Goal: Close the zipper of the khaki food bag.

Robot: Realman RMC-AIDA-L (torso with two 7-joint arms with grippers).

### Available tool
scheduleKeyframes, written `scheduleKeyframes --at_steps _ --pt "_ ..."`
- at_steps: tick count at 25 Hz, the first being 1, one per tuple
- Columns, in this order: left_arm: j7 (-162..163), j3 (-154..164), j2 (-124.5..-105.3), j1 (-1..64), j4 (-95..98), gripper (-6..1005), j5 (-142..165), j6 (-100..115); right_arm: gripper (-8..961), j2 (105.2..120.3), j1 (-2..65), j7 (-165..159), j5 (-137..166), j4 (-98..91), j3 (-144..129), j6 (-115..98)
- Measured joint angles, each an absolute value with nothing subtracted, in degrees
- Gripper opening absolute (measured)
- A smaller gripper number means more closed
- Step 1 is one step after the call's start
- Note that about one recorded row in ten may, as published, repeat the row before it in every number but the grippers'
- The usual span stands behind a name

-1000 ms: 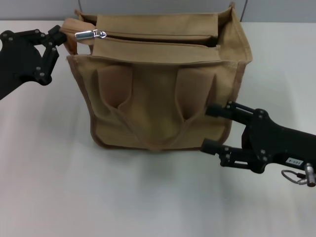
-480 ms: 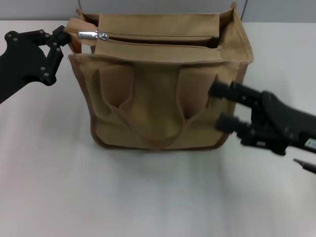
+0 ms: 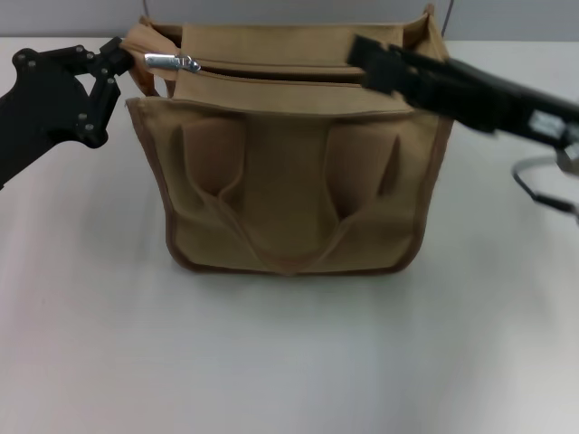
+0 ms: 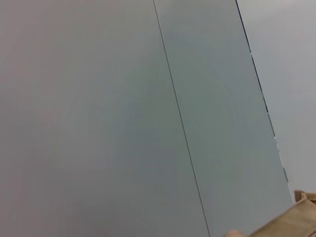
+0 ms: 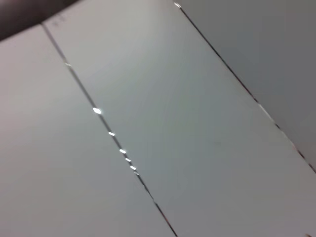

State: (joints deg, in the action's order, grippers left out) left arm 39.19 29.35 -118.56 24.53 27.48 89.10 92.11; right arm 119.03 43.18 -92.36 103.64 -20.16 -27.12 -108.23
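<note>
Above the khaki food bag [image 3: 289, 172], right claw [image 3: 362, 59] hovers.

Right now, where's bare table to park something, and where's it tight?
Open: the wide table strip in front of the khaki food bag, and the patch to its right, under the raised right gripper. Crowded: the bag's top left end, where the left gripper sits at the zipper slider.
</note>
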Motion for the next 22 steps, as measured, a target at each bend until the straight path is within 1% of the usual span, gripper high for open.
scheduleKeyframes --at_steps 1,5,13,22 --pt "39.19 29.35 -118.56 24.53 27.48 25 89.1 92.11 823 119.03 43.18 -92.36 103.64 -20.16 -27.12 -108.23" --pt "39.15 29.35 -118.56 24.77 27.12 25 89.09 92.35 823 118.94 47.16 -103.88 103.93 -23.97 -32.22 -100.62" --pt "38.32 29.46 -118.56 24.85 26.89 26 89.09 92.32 823 118.86 51.41 -115.27 103.96 -26.3 -39.44 -91.12" --pt "37.61 29.49 -118.56 24.44 26.71 25 88.47 93.45 818 118.6 55.08 -122.4 104.0 -26.74 -44.69 -88.28"
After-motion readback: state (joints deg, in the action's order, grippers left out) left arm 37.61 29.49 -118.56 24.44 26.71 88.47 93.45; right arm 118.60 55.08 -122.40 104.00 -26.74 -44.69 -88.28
